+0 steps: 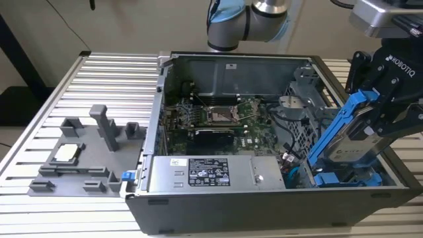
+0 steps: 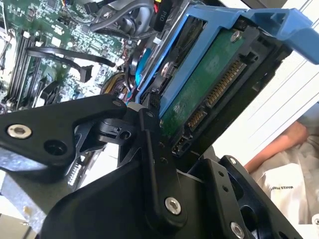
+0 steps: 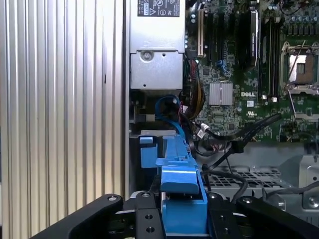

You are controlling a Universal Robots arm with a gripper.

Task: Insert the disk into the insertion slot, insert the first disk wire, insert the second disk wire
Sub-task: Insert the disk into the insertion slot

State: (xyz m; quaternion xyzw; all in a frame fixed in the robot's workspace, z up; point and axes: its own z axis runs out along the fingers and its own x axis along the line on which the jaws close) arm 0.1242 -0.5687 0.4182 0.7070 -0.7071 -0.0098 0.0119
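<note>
Blue-framed disk (image 1: pixel 359 140) is tilted steeply, pinched between the gripper (image 1: pixel 375 130) fingers, over the open computer case (image 1: pixel 218 208) at the exterior view's right. Its lower end hangs near another blue carrier (image 1: pixel 347 179), not yet seated.

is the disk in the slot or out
Out: the tool holds the disk tilted at the case corner, not seated.

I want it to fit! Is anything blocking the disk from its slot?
Nothing visible blocks it. The gripper holds the disk tilted, its lower end right at the insertion slot. Black cables lie close beside it, not across the opening.
</note>
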